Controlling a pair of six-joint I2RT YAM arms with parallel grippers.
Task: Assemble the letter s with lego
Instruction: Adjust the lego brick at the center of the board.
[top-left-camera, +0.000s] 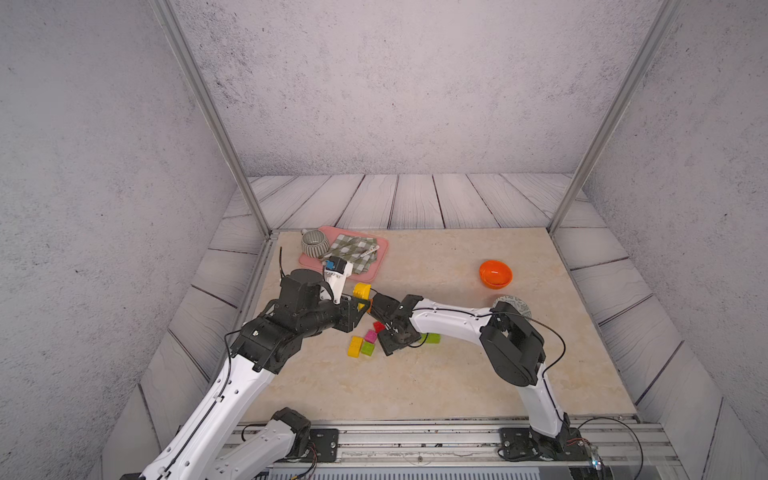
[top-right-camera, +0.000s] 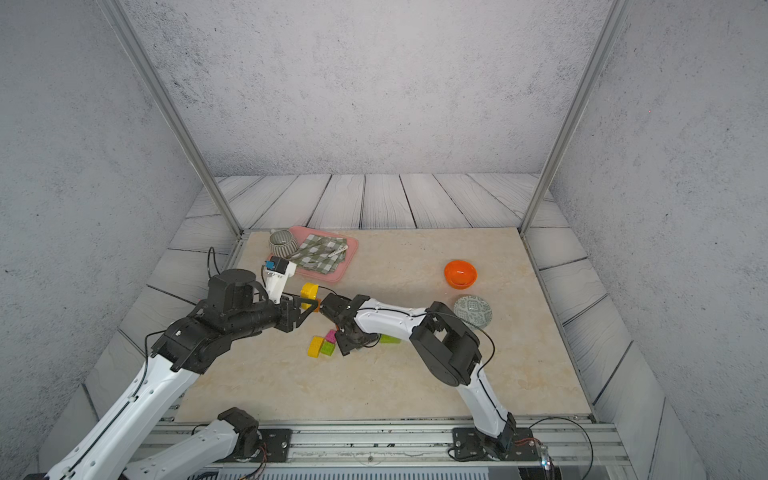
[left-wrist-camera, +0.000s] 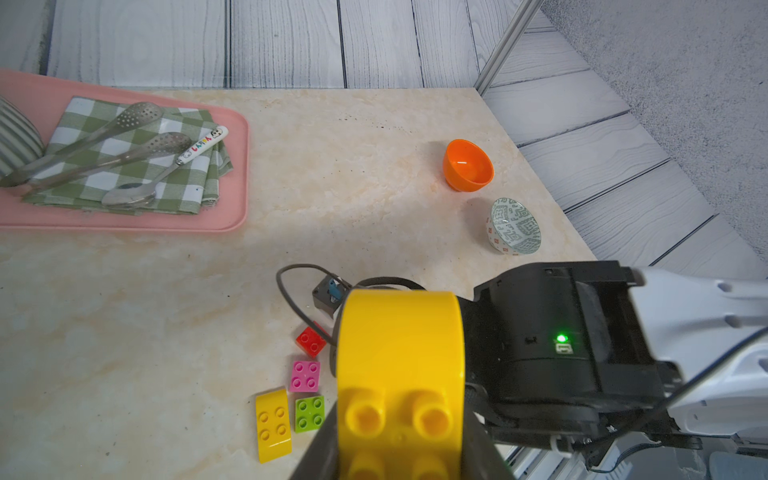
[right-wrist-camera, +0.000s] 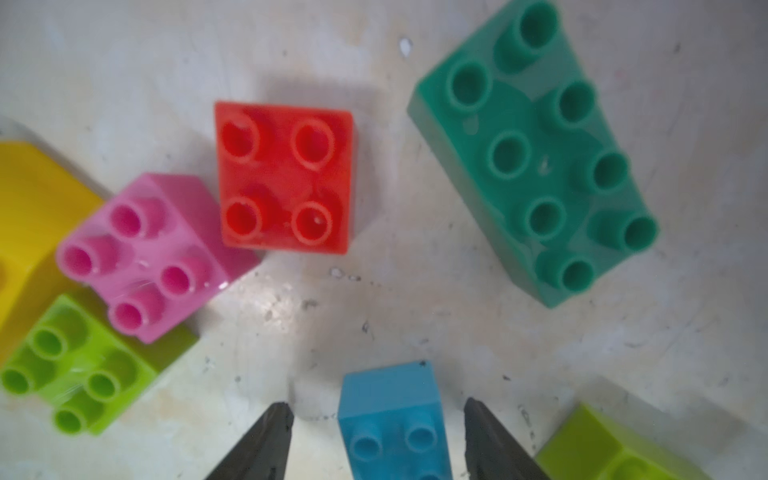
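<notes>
Seen in both top views, the right arm hides the blue brick and the dark green brick; only an end of a lime brick shows. In a top view its elbow half covers the patterned bowl on the right. The raised yellow brick runs off the left wrist view.

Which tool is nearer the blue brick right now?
Right. The right tool straddles the blue brick, one finger on each side with a gap to it. The left tool is farther off, shut on a yellow brick.
</notes>
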